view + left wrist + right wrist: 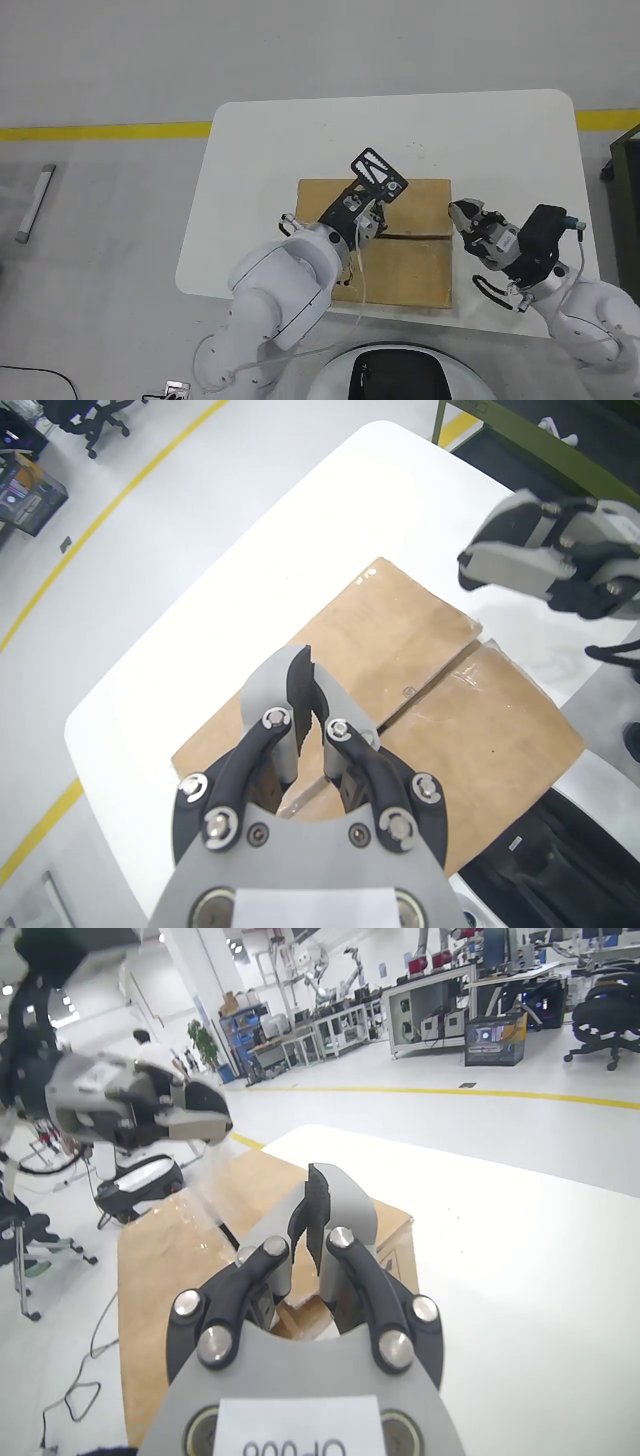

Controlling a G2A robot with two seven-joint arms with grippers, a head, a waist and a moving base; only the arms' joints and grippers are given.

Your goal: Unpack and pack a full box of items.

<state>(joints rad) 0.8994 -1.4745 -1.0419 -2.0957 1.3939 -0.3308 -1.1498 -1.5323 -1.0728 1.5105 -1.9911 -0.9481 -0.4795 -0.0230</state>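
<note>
**Closed box on table, both grippers shut, the left one perhaps holding clear tape**

On the floor far left lay a grey bar (pixel 32 203), with a yellow line (pixel 100 131) running behind the table (pixel 300 140). The table was white with rounded corners.

The left gripper (pixel 301 656) hung above the box (pixel 400 270), over its left-middle part near the seam (pixel 425 237). Its fingers were pressed together at the tips. From its own wrist camera nothing showed between the pads.

In the right wrist view a clear shiny strip (pixel 212 1178) seemed to run from that gripper's tips down to the seam. It was likely tape, but I could not tell whether it was pinched.

The box was brown cardboard and sat flat on the near half of the table. Its near edge lay close to the table's near edge. Both top flaps were down and met along the seam, which ran left to right. Glossy tape showed along it.

The right gripper (pixel 314 1188) sat at the box's right edge, by the seam's right end. Its fingers were closed on nothing, and contact with the box was unclear.

A green cabinet (pixel 625 160) stood off the table's right side.
</note>
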